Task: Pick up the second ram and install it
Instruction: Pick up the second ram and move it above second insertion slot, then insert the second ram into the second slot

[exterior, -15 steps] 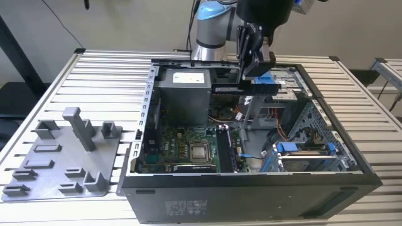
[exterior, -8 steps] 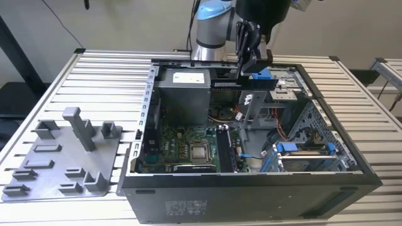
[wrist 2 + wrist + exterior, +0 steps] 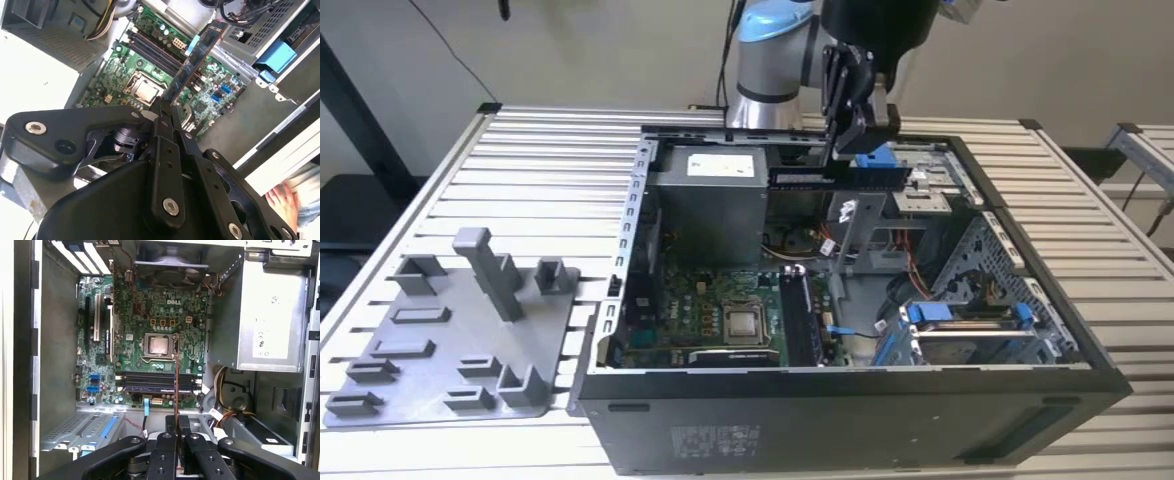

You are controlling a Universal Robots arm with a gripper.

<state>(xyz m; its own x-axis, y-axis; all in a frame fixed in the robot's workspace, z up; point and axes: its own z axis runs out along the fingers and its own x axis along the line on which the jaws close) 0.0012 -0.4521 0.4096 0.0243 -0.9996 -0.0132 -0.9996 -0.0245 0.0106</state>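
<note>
The second ram [image 3: 841,179] is a long dark circuit stick held level above the open computer case [image 3: 854,400], and my gripper [image 3: 862,150] is shut on its upper edge. In the second wrist view the ram [image 3: 197,57] juts out from the gripper [image 3: 165,107] over the green motherboard [image 3: 220,85]. In the first wrist view the ram [image 3: 176,375] shows edge-on as a thin line from the gripper [image 3: 176,421], crossing the dark memory slots [image 3: 150,382] beside the processor [image 3: 158,345]. It hangs above the board, apart from the slots.
A grey plastic fixture plate [image 3: 440,350] with an upright post [image 3: 487,270] lies at the exterior view's left of the case. Inside the case are the power supply [image 3: 707,195] and a drive cage with blue clips [image 3: 961,315]. A person's hand [image 3: 285,197] is near the case.
</note>
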